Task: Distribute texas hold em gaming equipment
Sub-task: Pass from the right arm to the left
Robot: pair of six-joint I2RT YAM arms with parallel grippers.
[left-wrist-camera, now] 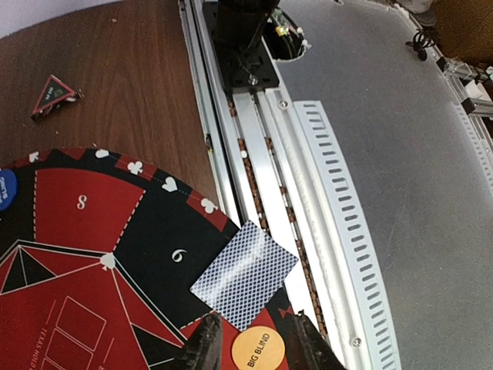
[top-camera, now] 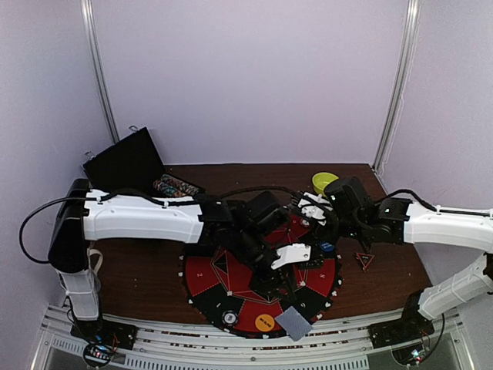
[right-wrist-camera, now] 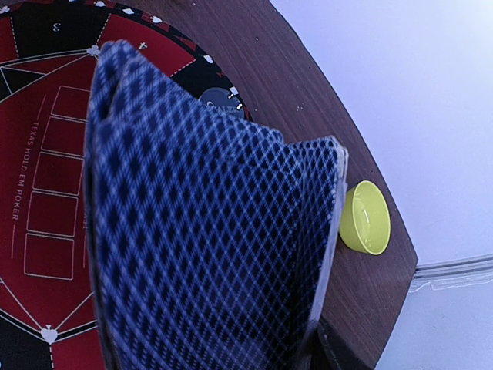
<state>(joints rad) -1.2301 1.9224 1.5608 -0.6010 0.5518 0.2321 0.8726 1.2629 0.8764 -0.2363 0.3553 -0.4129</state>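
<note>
A single grey-blue-backed playing card (left-wrist-camera: 244,274) lies face down on the near rim of the round mat (left-wrist-camera: 85,223), by sector 6, one corner hanging over the edge; it also shows from above as the card (top-camera: 293,324). My left gripper (left-wrist-camera: 256,343) hovers open and empty just behind it, over the orange "BIG BLIND" disc (left-wrist-camera: 258,351). My right gripper (top-camera: 314,210) is shut on a fanned stack of playing cards (right-wrist-camera: 208,231) held above the mat's far right. A blue disc (top-camera: 326,247) sits on the mat's right side.
A lime-green bowl (top-camera: 323,182) stands at the table's back right. A small red-and-black triangle (top-camera: 364,260) lies right of the mat. Poker chips (top-camera: 173,186) and a black box (top-camera: 125,162) are at back left. A metal rail (left-wrist-camera: 254,146) runs along the near table edge.
</note>
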